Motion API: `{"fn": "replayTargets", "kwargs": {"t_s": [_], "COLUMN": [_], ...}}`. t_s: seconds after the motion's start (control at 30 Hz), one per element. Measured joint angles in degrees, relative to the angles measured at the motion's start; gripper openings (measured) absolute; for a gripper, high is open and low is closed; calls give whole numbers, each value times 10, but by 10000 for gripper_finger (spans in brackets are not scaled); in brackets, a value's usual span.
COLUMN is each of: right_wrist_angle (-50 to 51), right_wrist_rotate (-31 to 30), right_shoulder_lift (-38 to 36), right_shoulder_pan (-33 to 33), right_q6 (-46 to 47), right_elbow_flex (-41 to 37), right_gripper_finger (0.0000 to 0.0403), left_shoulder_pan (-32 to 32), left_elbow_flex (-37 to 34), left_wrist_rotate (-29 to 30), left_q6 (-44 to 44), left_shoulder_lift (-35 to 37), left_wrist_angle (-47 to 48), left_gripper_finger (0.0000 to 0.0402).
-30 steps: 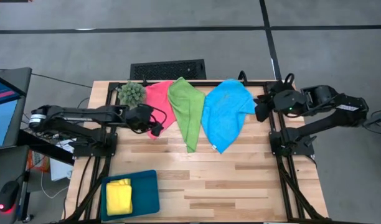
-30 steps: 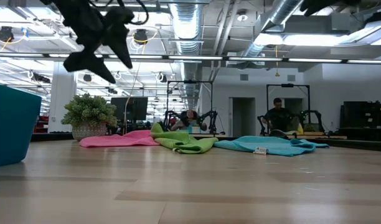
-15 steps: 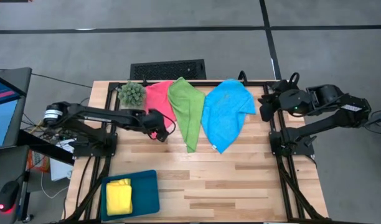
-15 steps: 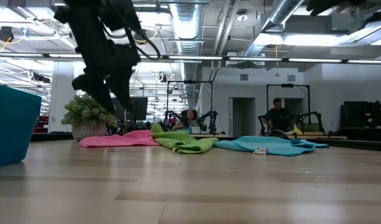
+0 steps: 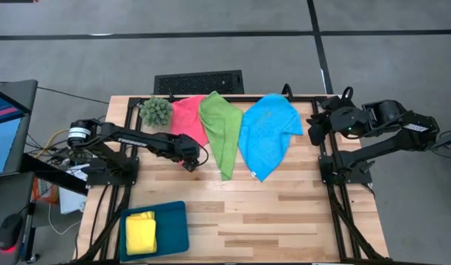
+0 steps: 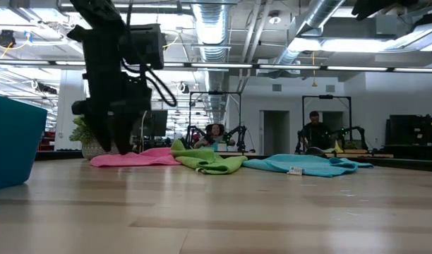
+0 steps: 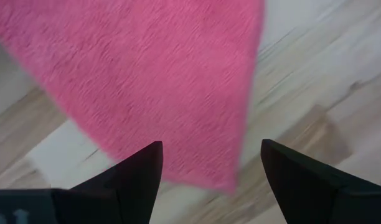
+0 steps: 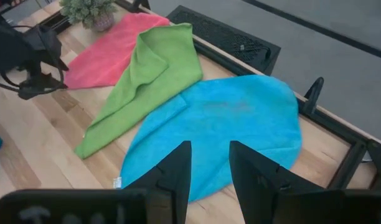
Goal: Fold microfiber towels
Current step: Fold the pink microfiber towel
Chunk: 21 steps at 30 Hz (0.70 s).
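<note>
Three towels lie flat side by side at the table's far edge: pink (image 5: 187,121), green (image 5: 219,132) and bright blue (image 5: 268,136). The green one overlaps the pink one's right edge. A folded yellow towel (image 5: 141,232) lies in the teal tray (image 5: 174,221). My left gripper (image 5: 189,156) is open and points down just above the pink towel's near corner (image 7: 231,177), one finger on each side of it. My right gripper (image 5: 312,131) is a little open and empty. It hangs high off the blue towel's right side (image 8: 240,124).
A small spiky green plant (image 5: 157,110) stands at the far left, beside the pink towel. The tray sits at the near left corner. Bare wood runs across the table's middle and near right. People and other robot stations show in the room behind (image 6: 315,130).
My left gripper has gone toward the table's right and near edges and come down, from high beside the plant to just above the pink towel's near corner. It has tipped to point straight down. The towels have not moved.
</note>
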<state>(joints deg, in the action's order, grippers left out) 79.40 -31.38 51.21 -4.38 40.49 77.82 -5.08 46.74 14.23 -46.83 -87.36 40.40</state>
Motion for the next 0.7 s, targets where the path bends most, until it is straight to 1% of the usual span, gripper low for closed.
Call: {"fn": "replayTargets", "kwargs": {"t_s": [0.17,0.33,0.47,0.6,0.7], "right_wrist_angle": [-1,-1,-1,-1,-1], "right_wrist_rotate": [0,-2,-3,-3,-3], "right_shoulder_lift": [0,0,0,0,0], "right_shoulder_pan": [0,0,0,0,0], "right_q6": [4,15,15,15,15], "right_elbow_flex": [0,0,0,0,0], "right_gripper_finger": [133,134,132,134,134], "left_shoulder_pan": [1,6,3,3,5], "left_elbow_flex": [0,0,-1,2,3], "left_wrist_rotate": [-9,-2,-6,-32,-40], "left_q6": [15,45,56,76,73], "left_shoulder_lift": [1,-11,-39,-66,-73], "left_wrist_angle": [36,37,28,14,6], "left_gripper_finger": [265,265,260,232,196]}}
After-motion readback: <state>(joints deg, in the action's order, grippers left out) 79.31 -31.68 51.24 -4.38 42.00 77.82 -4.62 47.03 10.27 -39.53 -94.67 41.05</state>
